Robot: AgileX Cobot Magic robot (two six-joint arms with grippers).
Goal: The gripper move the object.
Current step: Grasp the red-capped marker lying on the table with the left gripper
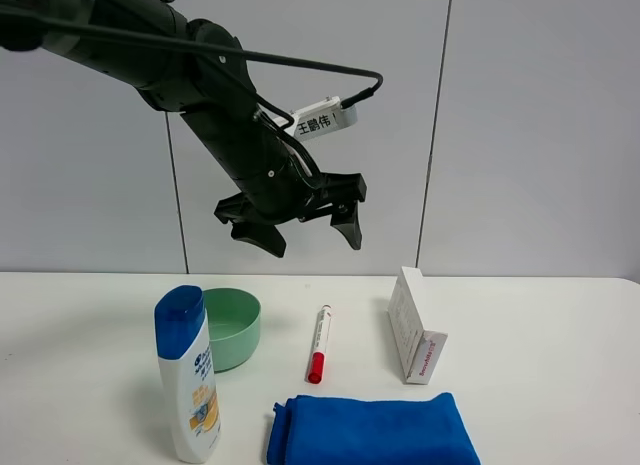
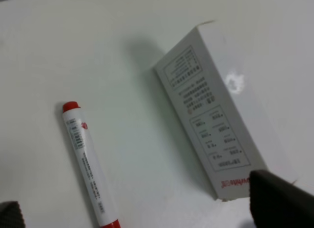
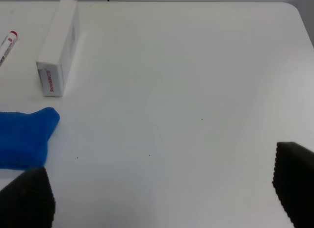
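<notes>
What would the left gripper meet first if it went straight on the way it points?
Probably the bare table between the marker pen and the white carton; the left gripper hangs high, so depth is unsure.

My left gripper (image 2: 142, 208) hangs over the white table (image 2: 122, 46) with its two fingers spread wide. Only the dark, blurred tips show: one fingertip (image 2: 279, 201) cuts across the near end of the carton box (image 2: 216, 115), and the other (image 2: 10, 215) sits left of the marker pen (image 2: 88, 164). The pen lies flat between my fingers. Its barrel is white with small print and it is red at both ends. The box lies to its right, with bare table between them. I see two of the box's long faces. One carries grey printed panels, the other is plain with a bright glare spot. Red lettering marks its near end.
</notes>
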